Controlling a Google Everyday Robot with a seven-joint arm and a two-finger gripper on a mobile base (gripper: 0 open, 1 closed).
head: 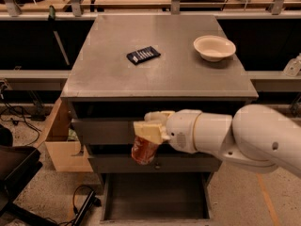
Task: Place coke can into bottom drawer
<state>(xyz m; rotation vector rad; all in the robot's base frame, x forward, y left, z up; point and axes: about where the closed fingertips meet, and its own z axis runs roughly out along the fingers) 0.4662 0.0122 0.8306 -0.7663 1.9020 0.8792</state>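
Coke can (143, 149): small orange-red cylinder with pale markings on its side, tilted slightly, its upper end hidden under the fingers.
Can's place: hanging just beneath the fingers, in the air in front of the cabinet's closed drawer fronts, above the open tray and not touching it.
Gripper (149, 132): cream-coloured, at the end of a thick white arm (235, 138) that reaches in from the picture's right, level with the drawer fronts.
Fingers (146, 130): clenched on the top of the Coke can, which they grasp from the side.
Bottom drawer (155, 194): pulled out, a wide shallow grey tray with low side walls, well below the fingers and nearly straight under them.
Upper drawers (108, 131): two grey fronts, closed, right behind the fingers and the can.
Cabinet top (160, 74): flat grey metal, above the fingers.
Bowl (214, 47): pale and round, on the cabinet top, far above the fingers and off to the picture's right.
Dark packet (143, 55): flat, black with pale marks, on the cabinet top, almost directly above the fingers and well apart from the bowl.
Cardboard box (59, 140): brown, on the floor against the cabinet's side, at about the fingers' height toward the picture's left.
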